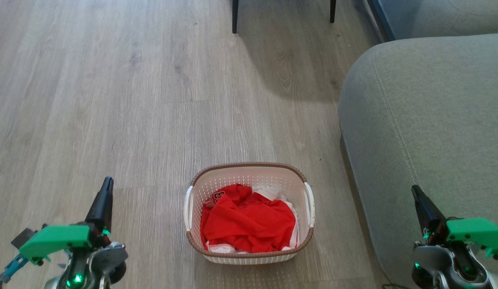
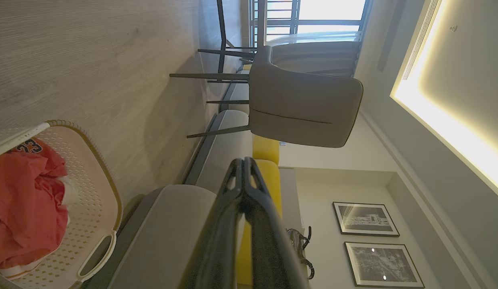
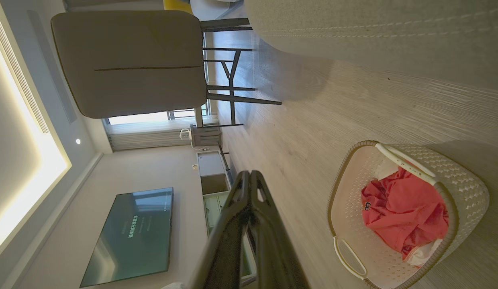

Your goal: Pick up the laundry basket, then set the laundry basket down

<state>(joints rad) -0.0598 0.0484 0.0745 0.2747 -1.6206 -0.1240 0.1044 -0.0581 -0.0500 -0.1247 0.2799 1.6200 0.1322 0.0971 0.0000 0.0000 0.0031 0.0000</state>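
Note:
The laundry basket (image 1: 249,176) stands on the wood floor in front of me, cream-white and perforated, with a brown rim and a white handle on each side. Red clothing (image 1: 249,222) fills it. The left wrist view shows the laundry basket (image 2: 92,200) at its lower left, and the right wrist view has the laundry basket (image 3: 462,188) at its lower right. My left gripper (image 1: 107,182) hangs shut and empty to the basket's left, well apart from it. On the other side my right gripper (image 1: 415,190) is shut and empty too, over the sofa's edge. Their fingers (image 2: 243,172) (image 3: 249,180) are pressed together.
A grey sofa (image 1: 429,132) runs close along the basket's right side. Dark chair legs (image 1: 235,18) stand on the floor farther ahead. A grey chair (image 2: 301,108) shows in both wrist views. Bare wood floor (image 1: 112,100) stretches to the left and ahead.

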